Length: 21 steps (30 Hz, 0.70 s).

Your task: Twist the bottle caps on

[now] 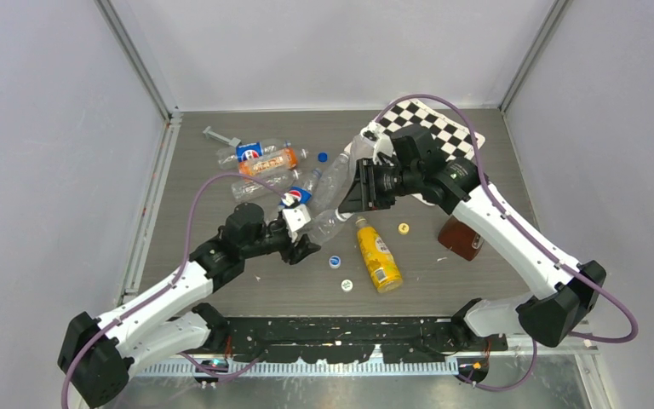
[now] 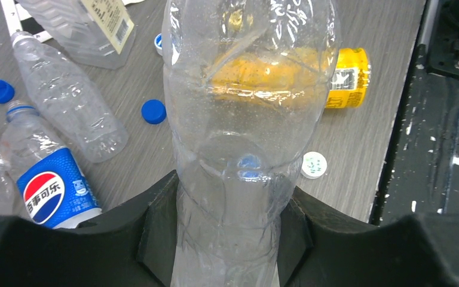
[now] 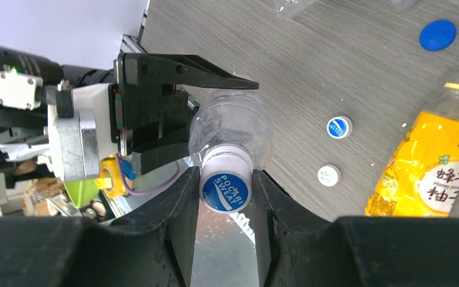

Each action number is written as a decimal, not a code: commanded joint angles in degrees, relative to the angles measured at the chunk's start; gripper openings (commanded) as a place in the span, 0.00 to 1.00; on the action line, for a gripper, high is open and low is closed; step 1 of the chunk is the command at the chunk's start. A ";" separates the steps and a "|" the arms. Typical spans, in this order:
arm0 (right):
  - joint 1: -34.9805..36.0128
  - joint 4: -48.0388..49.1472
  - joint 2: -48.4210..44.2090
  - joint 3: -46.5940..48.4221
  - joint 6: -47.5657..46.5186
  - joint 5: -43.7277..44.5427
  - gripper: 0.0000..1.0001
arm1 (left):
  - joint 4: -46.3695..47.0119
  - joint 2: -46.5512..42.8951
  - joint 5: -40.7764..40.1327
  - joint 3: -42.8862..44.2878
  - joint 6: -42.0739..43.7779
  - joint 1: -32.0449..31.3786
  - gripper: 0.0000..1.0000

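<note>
1. The left tool [image 2: 232, 206] is pinching the clear crinkled plastic bottle [image 2: 245, 107] at the end opposite its neck. Its two black fingers are pressing against both sides of the body.
2. The right tool [image 3: 225, 178] is pinching the round blue-and-white plastic cap [image 3: 225, 190], which is sitting on the neck of the same bottle. One finger is touching each side of the cap.
3. The bottle is spanning the gap between the two tools, over the middle of the grey wood-grain bench [image 1: 187, 162].
4. A yellow plastic bottle with a printed label [image 1: 377, 256] is lying on the bench near the held bottle, toward the near edge.
5. Four loose caps are lying on the bench beside the yellow bottle: a small blue-and-white cap [image 3: 339, 127], a small white cap [image 3: 329, 175], a small yellow cap, and, further off, a plain blue cap [image 3: 437, 34].
6. A clear Pepsi-labelled bottle [image 2: 54, 188] is lying among other clear bottles to the left of the held bottle in the left wrist view.
</note>
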 commanded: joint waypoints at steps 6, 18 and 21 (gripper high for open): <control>2.65 -0.40 2.14 -0.97 14.49 6.32 0.02 | 16.45 -2.49 -1.95 1.05 3.72 -1.28 0.00; 2.89 0.41 1.49 0.03 21.68 13.67 0.14 | 20.41 -2.02 -6.47 -1.01 3.77 -1.63 0.00; 2.91 0.70 1.30 0.39 22.05 14.50 0.19 | 20.42 -1.83 -6.99 -1.14 3.82 -1.63 0.00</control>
